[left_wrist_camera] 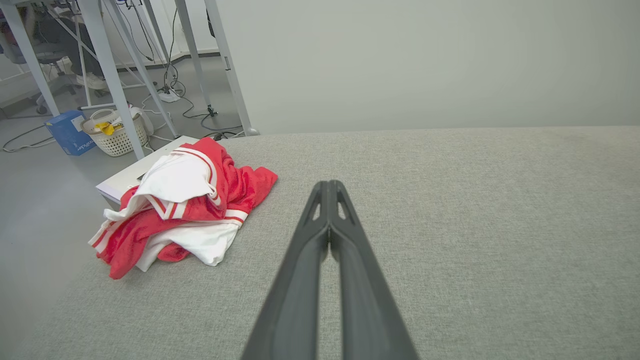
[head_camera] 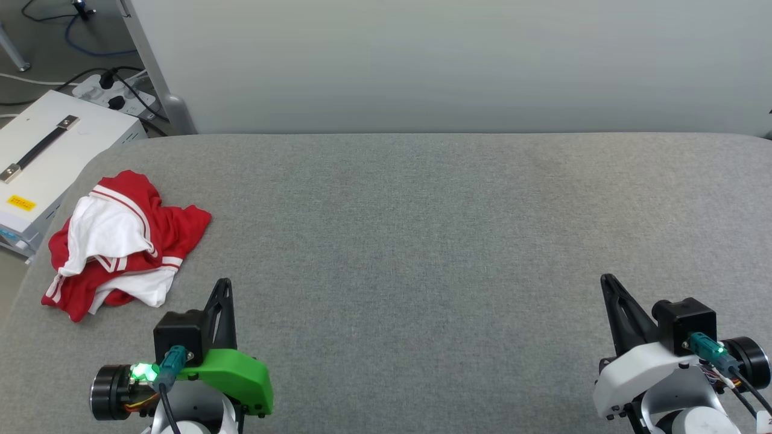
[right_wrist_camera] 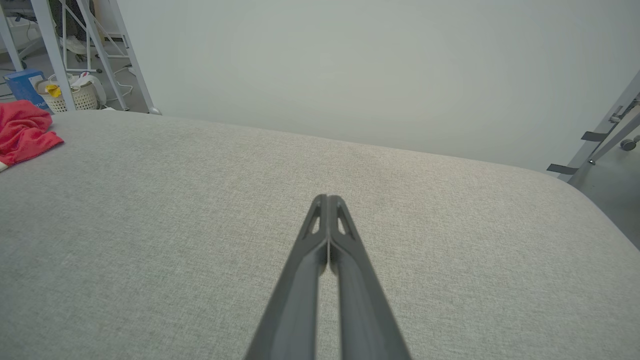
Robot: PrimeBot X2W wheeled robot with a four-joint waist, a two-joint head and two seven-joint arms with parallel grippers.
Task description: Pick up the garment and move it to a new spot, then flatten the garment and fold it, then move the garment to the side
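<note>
The garment (head_camera: 123, 241) lies crumpled in a heap at the left edge of the grey table (head_camera: 422, 241), red cloth with white sleeves and striped trim showing; its print is hidden. In the left wrist view the garment (left_wrist_camera: 185, 210) is ahead and to the left of my fingers. My left gripper (head_camera: 224, 283) is shut and empty, just right of and nearer than the heap, apart from it. My right gripper (head_camera: 606, 278) is shut and empty at the lower right, far from the cloth. A red corner of the garment (right_wrist_camera: 22, 135) shows at the right wrist view's left edge.
A white case (head_camera: 48, 157) with a black handle stands off the table's left edge, beside a power strip and cables (head_camera: 117, 90). A pale wall panel (head_camera: 452, 60) rises behind the table. Metal frame legs (left_wrist_camera: 115, 75), a basket (left_wrist_camera: 115, 135) and a blue box (left_wrist_camera: 70, 132) are on the floor.
</note>
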